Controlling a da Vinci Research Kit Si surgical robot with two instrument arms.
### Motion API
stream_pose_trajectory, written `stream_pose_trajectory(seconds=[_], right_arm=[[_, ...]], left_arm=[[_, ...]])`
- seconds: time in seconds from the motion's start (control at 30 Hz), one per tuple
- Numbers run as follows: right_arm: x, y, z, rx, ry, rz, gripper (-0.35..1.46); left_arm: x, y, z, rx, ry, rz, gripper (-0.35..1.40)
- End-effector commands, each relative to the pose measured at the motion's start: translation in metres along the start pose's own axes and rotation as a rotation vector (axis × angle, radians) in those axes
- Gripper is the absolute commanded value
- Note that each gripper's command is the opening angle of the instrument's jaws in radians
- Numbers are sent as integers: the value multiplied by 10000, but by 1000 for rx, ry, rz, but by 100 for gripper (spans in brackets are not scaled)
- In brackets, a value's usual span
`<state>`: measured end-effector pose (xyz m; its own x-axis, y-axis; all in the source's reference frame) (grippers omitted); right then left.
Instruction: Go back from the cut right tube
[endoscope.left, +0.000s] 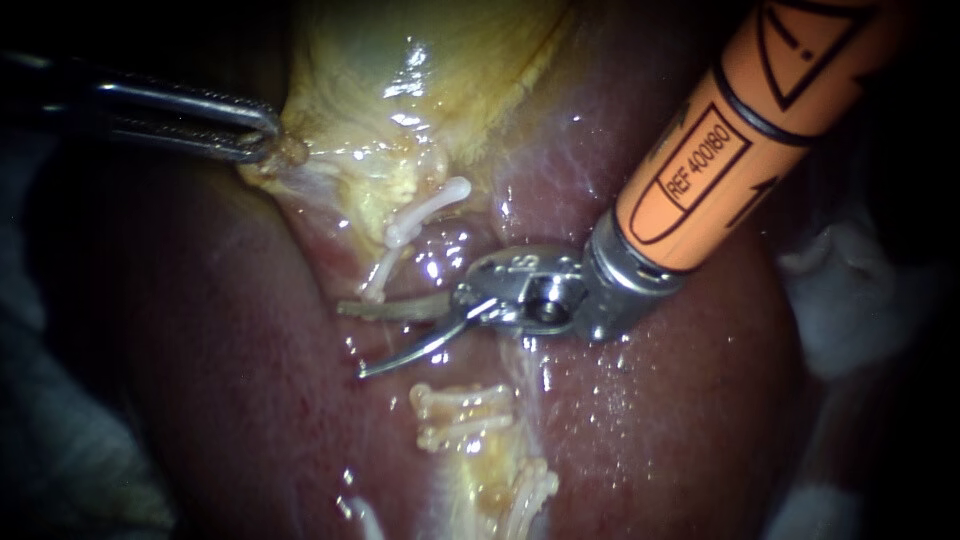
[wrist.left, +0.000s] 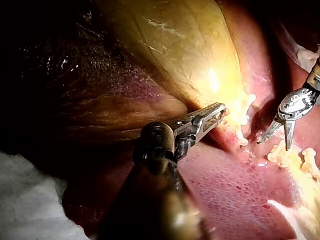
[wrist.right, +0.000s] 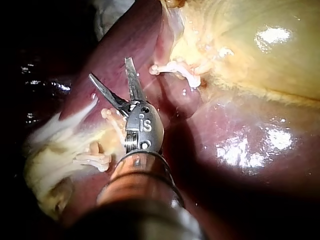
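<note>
The left instrument (endoscope.left: 262, 135) comes in from 9 o'clock. Its hand is clamped on the pale yellow edge of the gallbladder (endoscope.left: 420, 70), which fills the view around 12 o'clock; both jaws press the tissue between them. The left wrist view shows the same grip at the gallbladder's lower rim.

At the centre, the cut tube (endoscope.left: 480, 468) lies in two parts over the dark red liver (endoscope.left: 230, 400). One end sits just below the gallbladder and carries upper white clips (endoscope.left: 425, 208). The other end, toward 6 o'clock, carries lower white clips (endoscope.left: 460, 412).

The right instrument (endoscope.left: 352, 340) enters from 1 o'clock on an orange shaft. Its hand is open: two thin curved blades point toward 9 o'clock with a clear gap and nothing between them. They lie in the space between the two clipped ends, near both sets of clips.
</note>
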<state>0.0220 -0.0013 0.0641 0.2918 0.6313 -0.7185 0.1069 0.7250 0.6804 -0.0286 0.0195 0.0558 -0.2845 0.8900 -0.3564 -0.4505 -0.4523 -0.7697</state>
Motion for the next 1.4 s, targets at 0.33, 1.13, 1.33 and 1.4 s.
stream_pose_trajectory(seconds=[0.33,1.13,1.33,1.4], right_arm=[[10,-27,-71,-257,-51,-189,143],[38,-51,-155,-366,-401,-250,143],[38,-51,-156,-365,-401,-251,143],[38,-52,-156,-365,-401,-251,143]], left_arm=[[0,-4,1,-1,-1,1,-35],[-13,-17,50,-9,-2,11,-35],[-18,-25,67,-11,-10,16,-35],[-18,-26,66,-12,-10,17,-35]])
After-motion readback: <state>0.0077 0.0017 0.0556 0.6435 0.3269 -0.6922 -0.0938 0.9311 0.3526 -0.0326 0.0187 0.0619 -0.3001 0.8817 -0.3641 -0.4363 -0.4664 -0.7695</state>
